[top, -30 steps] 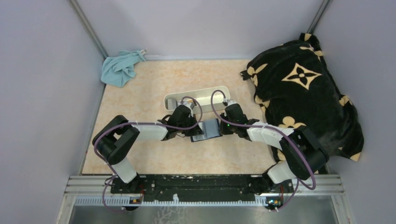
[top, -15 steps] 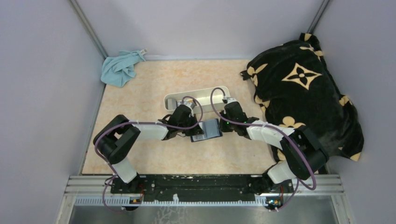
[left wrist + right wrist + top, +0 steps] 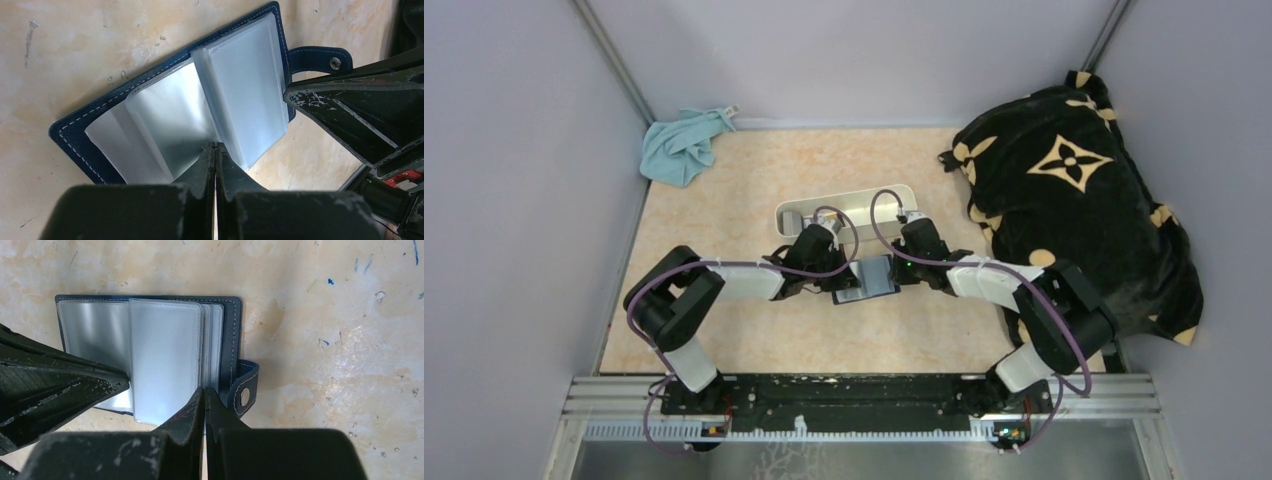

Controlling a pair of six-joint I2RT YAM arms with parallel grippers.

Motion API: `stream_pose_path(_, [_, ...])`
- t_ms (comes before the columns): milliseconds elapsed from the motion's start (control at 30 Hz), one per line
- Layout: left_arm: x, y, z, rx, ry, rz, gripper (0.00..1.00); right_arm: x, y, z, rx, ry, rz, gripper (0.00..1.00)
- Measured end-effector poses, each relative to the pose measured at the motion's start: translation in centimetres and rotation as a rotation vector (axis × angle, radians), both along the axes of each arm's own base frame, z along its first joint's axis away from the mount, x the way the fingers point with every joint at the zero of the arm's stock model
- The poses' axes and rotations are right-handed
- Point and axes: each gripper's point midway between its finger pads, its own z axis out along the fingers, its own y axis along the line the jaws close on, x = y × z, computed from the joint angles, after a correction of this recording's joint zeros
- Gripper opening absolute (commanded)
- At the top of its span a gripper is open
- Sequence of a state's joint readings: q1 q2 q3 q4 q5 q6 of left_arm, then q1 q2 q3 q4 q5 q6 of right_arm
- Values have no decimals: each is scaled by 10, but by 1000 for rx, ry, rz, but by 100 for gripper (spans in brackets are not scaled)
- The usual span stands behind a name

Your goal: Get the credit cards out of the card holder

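Note:
The card holder lies open on the table between both grippers, navy cover down and clear plastic sleeves up. It also shows in the left wrist view and in the right wrist view. Its snap tab sticks out at one side. My left gripper is shut, with its tip on the sleeves near the spine. My right gripper is shut, with its tip at the near edge of the sleeve stack, beside the tab. The sleeves look pale grey. No credit card shows distinctly.
A long white tray stands just behind the grippers. A teal cloth lies at the back left corner. A black blanket with gold flower marks is heaped along the right side. Grey walls enclose the table.
The right gripper has edged a little left and back over the card holder. The left gripper and the holder have barely moved.

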State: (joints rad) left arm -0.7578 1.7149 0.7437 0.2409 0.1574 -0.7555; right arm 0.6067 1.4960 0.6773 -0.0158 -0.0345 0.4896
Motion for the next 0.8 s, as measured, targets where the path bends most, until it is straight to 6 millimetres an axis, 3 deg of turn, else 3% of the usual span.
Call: stream_pose_path(800, [0,-1,0,-5,0,-3,0,-8,14,3,2,-5,43,0])
